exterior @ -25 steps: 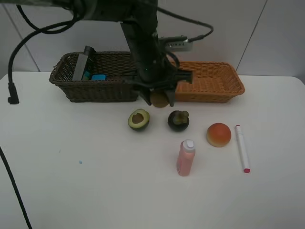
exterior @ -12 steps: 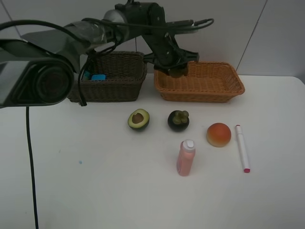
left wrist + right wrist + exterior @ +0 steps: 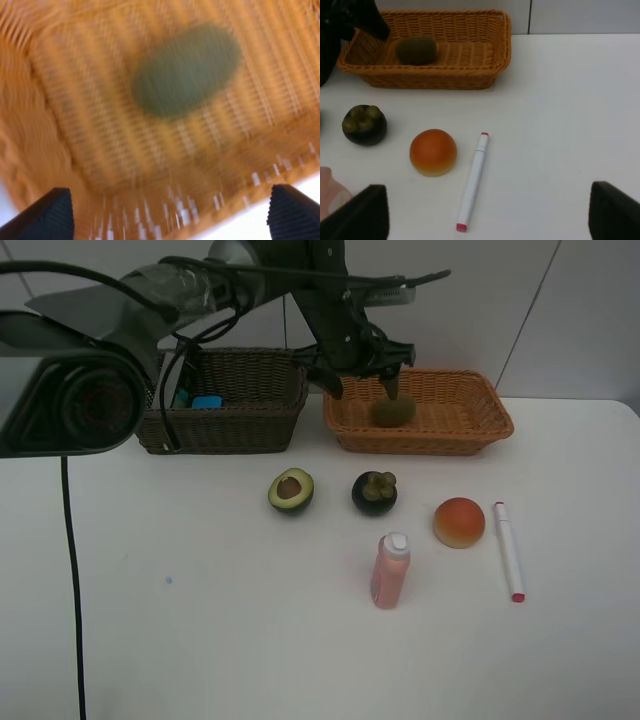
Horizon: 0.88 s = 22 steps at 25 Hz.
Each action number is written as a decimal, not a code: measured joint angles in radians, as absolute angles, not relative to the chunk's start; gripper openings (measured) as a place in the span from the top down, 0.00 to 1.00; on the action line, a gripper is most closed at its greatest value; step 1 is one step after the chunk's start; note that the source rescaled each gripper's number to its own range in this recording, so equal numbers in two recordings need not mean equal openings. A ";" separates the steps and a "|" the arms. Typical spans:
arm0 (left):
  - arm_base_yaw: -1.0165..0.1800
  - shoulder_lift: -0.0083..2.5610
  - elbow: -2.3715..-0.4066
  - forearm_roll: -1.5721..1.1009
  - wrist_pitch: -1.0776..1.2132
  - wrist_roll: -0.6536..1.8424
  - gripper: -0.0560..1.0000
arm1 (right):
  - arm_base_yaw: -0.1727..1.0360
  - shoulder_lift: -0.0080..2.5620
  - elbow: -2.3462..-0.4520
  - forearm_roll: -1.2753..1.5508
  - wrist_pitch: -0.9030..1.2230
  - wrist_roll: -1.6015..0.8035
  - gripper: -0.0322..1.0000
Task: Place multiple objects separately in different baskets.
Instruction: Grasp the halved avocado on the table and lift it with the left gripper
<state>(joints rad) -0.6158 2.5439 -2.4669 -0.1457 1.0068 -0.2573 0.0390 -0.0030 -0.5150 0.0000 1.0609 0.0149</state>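
Left gripper (image 3: 363,388), spread wide and empty, hangs over the kiwi (image 3: 393,410) in the far orange basket (image 3: 480,430); retreating low could snag its rim.

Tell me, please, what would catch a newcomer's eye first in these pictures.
First, the left gripper, which hangs open over the light orange basket at the back, with a brown kiwi lying loose inside. Next, the items on the white table in front: halved avocado, mangosteen and orange bun in a row, a pink bottle nearer the camera, and a marker at the far right.
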 joint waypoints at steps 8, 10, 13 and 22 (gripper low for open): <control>-0.615 2.437 -2.432 -0.190 1.199 -0.325 0.05 | 0.039 -0.003 -0.515 0.000 1.061 0.015 0.00; -0.615 2.419 -2.388 -0.231 1.199 -0.317 0.05 | 0.039 -0.003 -0.515 0.000 1.061 0.015 0.00; -0.615 2.359 -2.273 -0.246 1.198 -0.305 0.05 | 0.039 -0.003 -0.515 0.000 1.061 0.015 0.00; -0.625 2.133 -1.835 -0.211 1.198 -0.276 0.05 | 0.039 -0.003 -0.515 0.000 1.061 0.015 0.00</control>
